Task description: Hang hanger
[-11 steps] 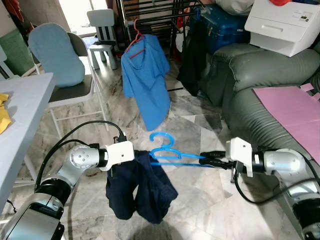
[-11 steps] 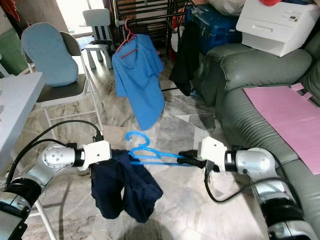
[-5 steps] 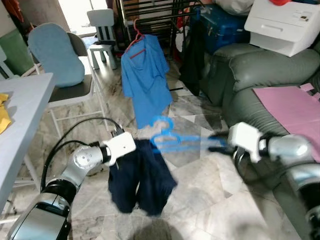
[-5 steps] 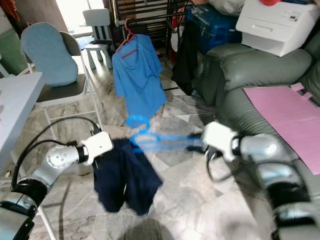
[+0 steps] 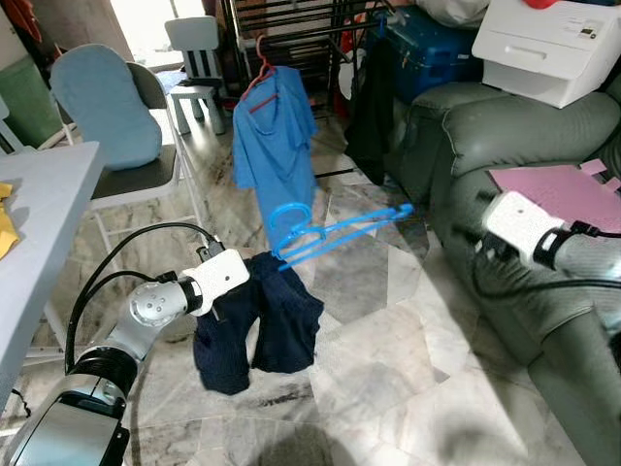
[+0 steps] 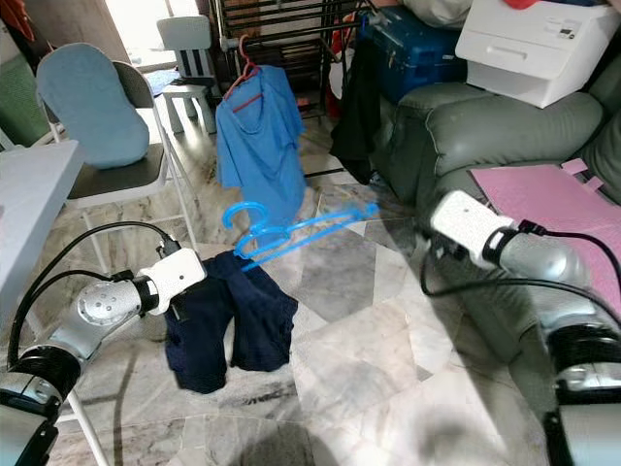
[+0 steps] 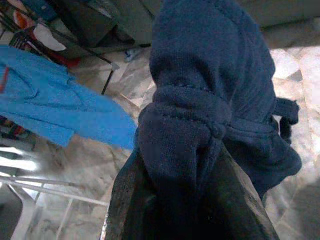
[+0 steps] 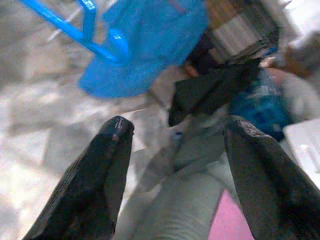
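A light blue plastic hanger (image 5: 335,231) tilts in the air, its hook (image 5: 287,216) upward. Its lower end sits in a dark navy garment (image 5: 257,325); its far end (image 5: 406,209) is free. My left gripper (image 7: 180,165) is shut on a bunch of this garment, which hangs down toward the marble floor. My right gripper (image 8: 175,125) stands open and empty off to the right, by the sofa, well apart from the hanger (image 8: 75,31). Behind the hanger, a blue shirt (image 5: 272,136) on a red hanger hangs from a black rack (image 5: 291,19).
A grey-green sofa (image 5: 505,126) with a pink sheet (image 5: 568,189) runs along the right. A folding chair with a blue cushion (image 5: 102,107) and a pale table (image 5: 39,209) stand at left. A white printer (image 5: 553,49) and a blue box (image 5: 437,49) sit behind.
My right gripper has let go of the hanger and pulled back to the right. The hanger's freed end has swung up and away. The left gripper keeps the garment, at about the same height.
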You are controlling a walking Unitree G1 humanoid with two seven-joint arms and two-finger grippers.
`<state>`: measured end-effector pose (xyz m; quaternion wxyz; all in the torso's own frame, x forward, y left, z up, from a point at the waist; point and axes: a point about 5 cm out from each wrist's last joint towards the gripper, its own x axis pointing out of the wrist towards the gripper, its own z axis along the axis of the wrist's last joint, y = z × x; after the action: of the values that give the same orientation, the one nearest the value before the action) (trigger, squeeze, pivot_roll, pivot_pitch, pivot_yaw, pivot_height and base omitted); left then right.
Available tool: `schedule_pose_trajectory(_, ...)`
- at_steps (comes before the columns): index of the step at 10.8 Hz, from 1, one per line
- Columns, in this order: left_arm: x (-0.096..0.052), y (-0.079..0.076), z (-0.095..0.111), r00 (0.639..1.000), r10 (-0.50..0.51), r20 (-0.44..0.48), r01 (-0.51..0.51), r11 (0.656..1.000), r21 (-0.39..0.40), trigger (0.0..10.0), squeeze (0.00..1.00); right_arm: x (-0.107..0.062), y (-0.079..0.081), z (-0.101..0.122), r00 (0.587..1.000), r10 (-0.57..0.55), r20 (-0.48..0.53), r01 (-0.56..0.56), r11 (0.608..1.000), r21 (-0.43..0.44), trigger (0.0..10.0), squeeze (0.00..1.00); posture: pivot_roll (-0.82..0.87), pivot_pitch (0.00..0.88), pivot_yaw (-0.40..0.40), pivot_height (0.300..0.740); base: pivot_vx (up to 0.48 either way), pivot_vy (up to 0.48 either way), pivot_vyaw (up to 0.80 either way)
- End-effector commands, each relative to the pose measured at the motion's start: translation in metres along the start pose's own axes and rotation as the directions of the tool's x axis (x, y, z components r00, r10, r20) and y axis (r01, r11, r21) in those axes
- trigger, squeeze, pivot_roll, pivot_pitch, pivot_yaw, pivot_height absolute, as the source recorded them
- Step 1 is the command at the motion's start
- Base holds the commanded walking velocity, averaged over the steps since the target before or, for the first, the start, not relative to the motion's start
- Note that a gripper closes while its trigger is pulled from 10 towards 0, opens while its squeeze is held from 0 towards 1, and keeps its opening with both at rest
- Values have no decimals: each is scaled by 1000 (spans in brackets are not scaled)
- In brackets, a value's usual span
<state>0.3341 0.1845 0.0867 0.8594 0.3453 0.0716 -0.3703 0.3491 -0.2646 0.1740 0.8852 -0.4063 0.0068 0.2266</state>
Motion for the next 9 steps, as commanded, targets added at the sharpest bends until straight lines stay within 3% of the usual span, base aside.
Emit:
schedule_pose_trajectory(1, -1, 8, 4, 999, 49, 23, -49, 999, -12, 0, 0, 3, 4, 0, 998, -48, 27, 47, 998, 44, 10000, 1000, -98, 0, 109, 740, 0, 0, 0)
schedule_pose_trajectory(2, 1, 12, 16, 993, 64, 99, -62, 998, -24, 0, 0, 7, 16, 1, 989, -133, 64, 121, 978, 169, 10000, 1000, -97, 0, 111, 740, 0, 0, 0)
schedule_pose_trajectory(3, 3, 21, 37, 972, 97, 212, -83, 994, -77, 0, 0, 7, 19, 17, 903, -394, 174, 328, 891, 312, 10000, 1000, -89, 0, 108, 740, 0, 0, 0)
schedule_pose_trajectory(4, 5, 25, 45, 958, 137, 251, -105, 985, -137, 0, 0, 7, 26, 25, 852, -486, 194, 375, 826, 420, 10000, 1000, -88, 0, 109, 740, 0, 0, 0)
schedule_pose_trajectory(5, 8, 25, 50, 946, 165, 279, -112, 974, -195, 0, 0, 12, 48, 26, 871, -456, 184, 347, 836, 426, 10000, 1000, -95, 0, 112, 740, 0, 0, 0)
schedule_pose_trajectory(6, 12, 20, 61, 928, 157, 338, -82, 970, -227, 0, 0, 19, 72, 16, 908, -404, 112, 297, 808, 508, 10000, 1000, -94, 0, 108, 740, 0, 0, 0)
schedule_pose_trajectory(8, 12, 14, 88, 888, 91, 451, -2, 981, -193, 0, 0, 25, 85, 4, 937, -350, 9, 271, 741, 614, 10000, 1000, -93, 0, 102, 740, 0, 0, 0)
schedule_pose_trajectory(9, 13, 10, 101, 865, 56, 499, 27, 987, -159, 0, 0, 32, 88, 8, 952, -306, 10, 229, 733, 640, 10000, 1000, -93, 0, 99, 740, 0, 0, 0)
